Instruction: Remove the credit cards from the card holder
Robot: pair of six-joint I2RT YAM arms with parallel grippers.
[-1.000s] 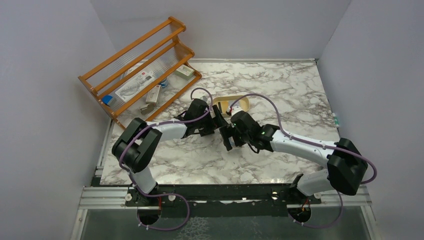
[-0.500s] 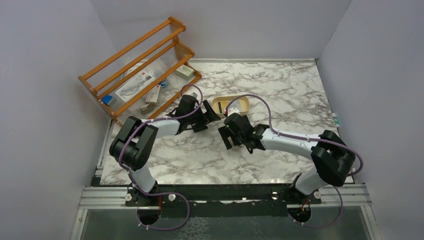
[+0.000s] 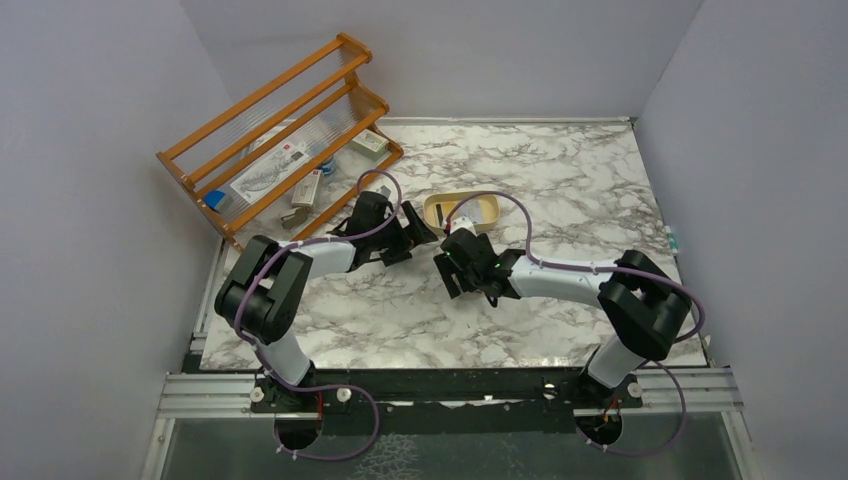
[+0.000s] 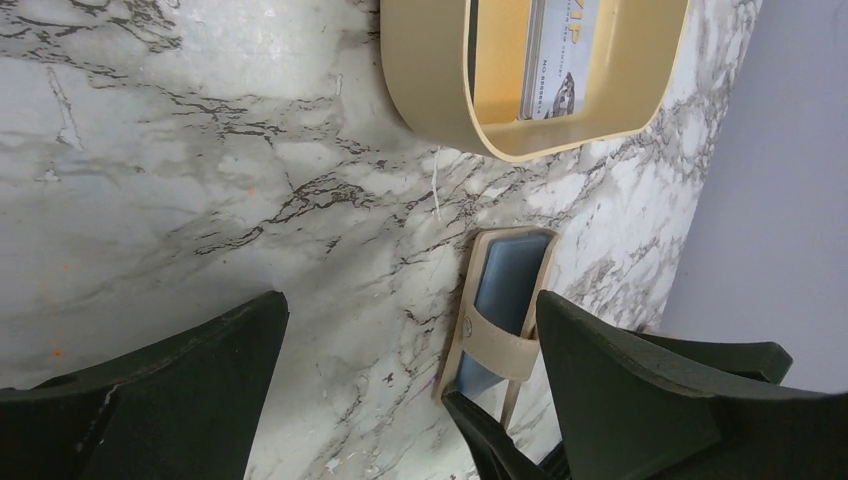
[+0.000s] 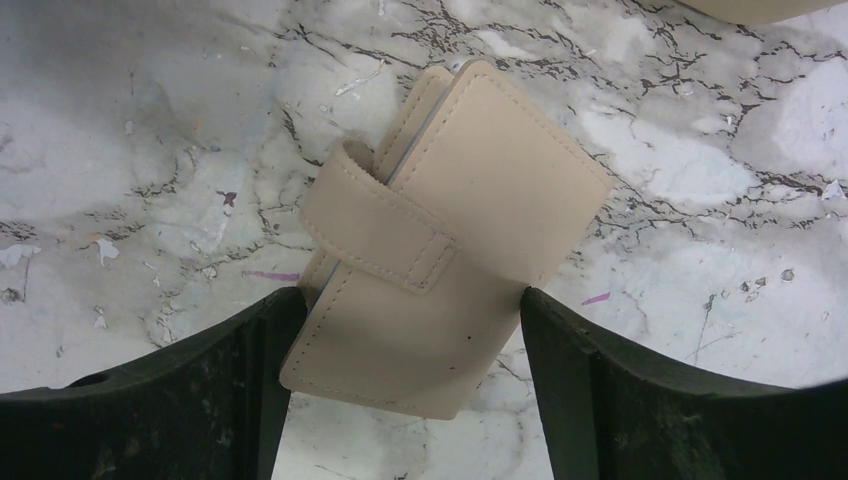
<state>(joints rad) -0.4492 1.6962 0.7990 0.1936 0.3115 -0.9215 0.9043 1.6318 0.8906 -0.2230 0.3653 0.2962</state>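
Right wrist: card holder (image 5: 470, 200) lies on the marble bench (image 5: 150, 120), folded shut, with the snap strap (image 5: 385, 235) wrapped over its front. A thin line of blue lining shows along the open edge. The right gripper (image 5: 405, 300) straddles the near end, one finger at each side edge. Fingers are apart and right up against the leather. Cannot tell whether they are pressing it yet.

Left wrist: left gripper (image 4: 410, 300) is spread wide with only bare bench between the fingers. The holder sits just past its right finger. The cream tray (image 4: 430, 110) is beyond, with one pale printed credit card (image 4: 555, 50) lying inside. The orange patch beside it may be a second card or the tray floor; unclear.

Top external: both grippers are near each other just in front of the tray. The holder itself is hidden under the arms.

Handling, as judged:
- Holder is light, with soft leather-like skin, so it would slide on the smooth marble if pushed from one side.
- Squeezing across the side edges should hold, but too much force would bow the leaves and pinch any cards inside.
- The strap is the flexible part; lift it at its free end to open.
- Cards are stiff, thin and slick, so take them by a protruding short edge.
- No cards are visible inside from here.
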